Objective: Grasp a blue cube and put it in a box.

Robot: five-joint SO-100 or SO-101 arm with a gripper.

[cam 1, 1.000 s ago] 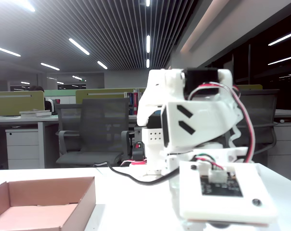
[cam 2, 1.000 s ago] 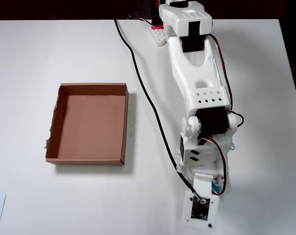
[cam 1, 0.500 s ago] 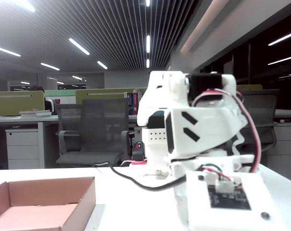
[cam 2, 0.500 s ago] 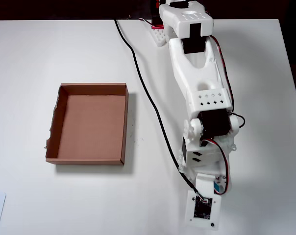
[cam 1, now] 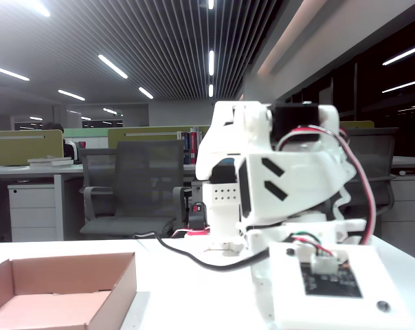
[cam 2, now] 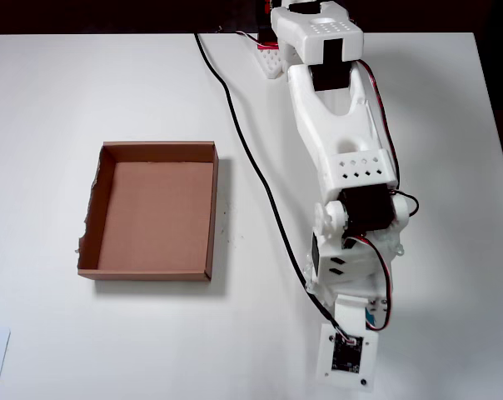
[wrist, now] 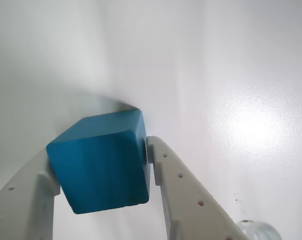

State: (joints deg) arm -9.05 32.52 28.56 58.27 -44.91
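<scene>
The white 2-finger gripper is still closing on the matte teal-blue cube, which sits askew, for carrying to the shallow brown cardboard box.

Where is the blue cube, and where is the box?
blue cube [wrist: 98, 162], wrist view, on its big front face between the jaws.
box [cam 2: 151, 212], overhead view, on its bare brown floor.

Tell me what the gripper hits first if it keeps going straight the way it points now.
Most likely the table. In the wrist view the gripper points down at the white surface, its two fingers flanking the blue cube, which already sits between them. How far off the surface lies is unclear.
</scene>
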